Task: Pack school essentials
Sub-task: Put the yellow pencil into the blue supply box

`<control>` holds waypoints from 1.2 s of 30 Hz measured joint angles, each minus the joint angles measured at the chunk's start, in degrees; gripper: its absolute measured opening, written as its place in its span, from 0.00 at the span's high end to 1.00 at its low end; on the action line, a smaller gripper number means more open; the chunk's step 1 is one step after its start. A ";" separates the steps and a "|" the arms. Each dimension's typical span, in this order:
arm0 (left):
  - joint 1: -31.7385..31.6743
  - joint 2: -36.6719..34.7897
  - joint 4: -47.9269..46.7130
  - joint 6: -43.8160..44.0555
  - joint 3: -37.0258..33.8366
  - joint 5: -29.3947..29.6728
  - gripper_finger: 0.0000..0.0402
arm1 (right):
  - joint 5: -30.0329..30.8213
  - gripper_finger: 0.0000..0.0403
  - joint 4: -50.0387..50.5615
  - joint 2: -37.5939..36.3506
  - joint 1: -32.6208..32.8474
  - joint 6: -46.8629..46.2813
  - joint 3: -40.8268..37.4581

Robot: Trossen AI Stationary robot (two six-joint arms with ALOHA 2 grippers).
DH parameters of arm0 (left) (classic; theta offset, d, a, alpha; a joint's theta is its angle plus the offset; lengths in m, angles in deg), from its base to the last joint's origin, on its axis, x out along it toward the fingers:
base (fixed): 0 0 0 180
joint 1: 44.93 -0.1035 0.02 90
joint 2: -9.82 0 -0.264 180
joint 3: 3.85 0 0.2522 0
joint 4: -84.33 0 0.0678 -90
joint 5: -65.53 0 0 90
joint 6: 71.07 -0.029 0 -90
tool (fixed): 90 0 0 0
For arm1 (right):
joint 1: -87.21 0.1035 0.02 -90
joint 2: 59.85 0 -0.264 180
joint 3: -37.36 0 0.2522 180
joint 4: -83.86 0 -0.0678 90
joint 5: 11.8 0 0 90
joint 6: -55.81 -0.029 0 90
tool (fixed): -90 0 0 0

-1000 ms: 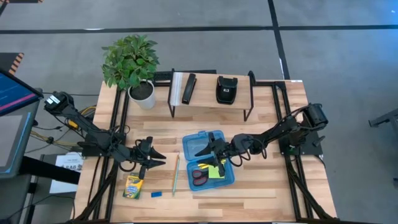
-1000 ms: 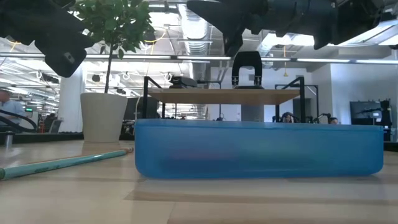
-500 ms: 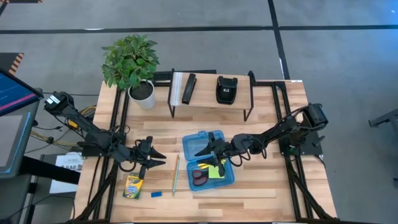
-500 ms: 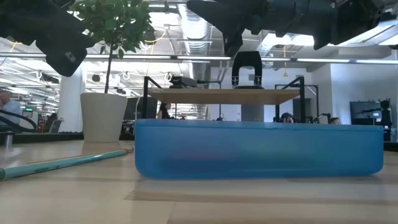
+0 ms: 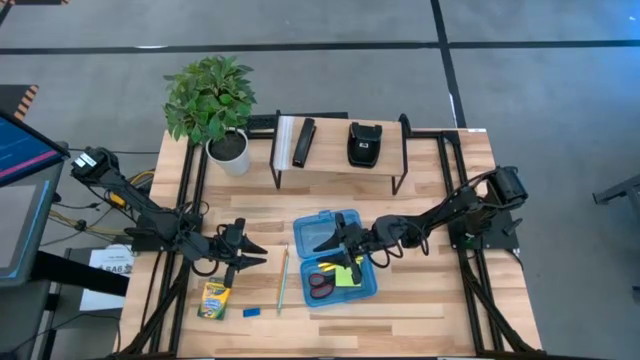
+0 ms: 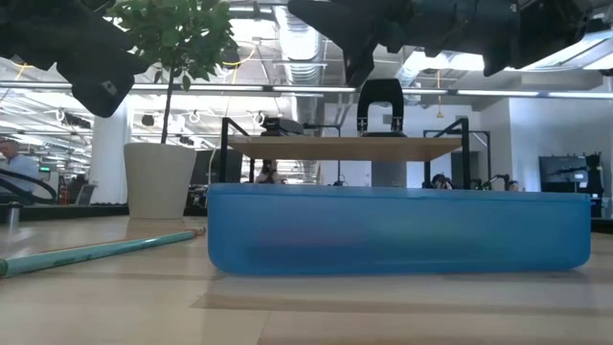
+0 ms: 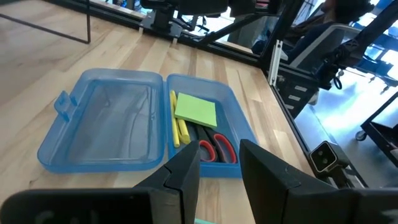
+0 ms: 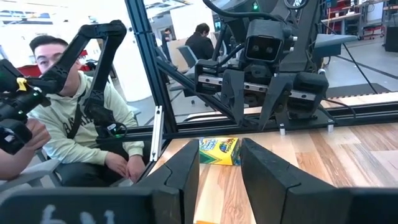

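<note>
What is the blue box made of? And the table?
The blue box looks like see-through plastic: the table's boards show through its open lid, and its walls shine. The table looks like wood, pale planks with grain lines and a smooth finish.

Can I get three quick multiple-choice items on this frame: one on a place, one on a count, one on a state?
1. Where is the crayon box?
A. In the blue case
B. On the table, outside the case
C. On the shelf

2. How many black things lie on the shelf?
A. Two
B. Four
C. None

3. How does the blue case stand?
A. Shut
B. Open, lid laid flat
C. Upside down

Answers:
1. B: it lies near the left gripper, beside the green pencil and blue eraser.
2. A: a bar and a pouch.
3. B: scissors and sticky-note pad show inside; the right gripper hovers above.
</note>
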 joint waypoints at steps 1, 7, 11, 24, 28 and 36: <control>0.00 0.00 0.00 0.02 0.00 0.00 0.75 | 0.00 0.66 0.00 0.00 0.00 0.00 0.00; 0.00 0.00 0.02 -0.32 0.00 0.00 0.75 | 0.00 0.66 0.02 0.00 -0.02 0.01 0.00; 0.00 0.00 0.02 -0.37 0.00 -0.02 0.75 | -0.01 0.66 0.00 0.00 -0.02 0.24 0.00; -0.59 0.75 -14.71 9.01 5.80 -0.35 0.67 | -0.02 0.67 0.63 0.02 0.00 0.34 1.16; -0.39 5.49 -24.01 13.74 12.22 0.40 0.67 | -0.02 0.66 0.47 0.02 0.00 0.44 1.18; 0.96 24.08 -27.43 26.18 21.46 -1.65 0.67 | -0.02 0.66 0.42 0.02 0.84 0.42 1.18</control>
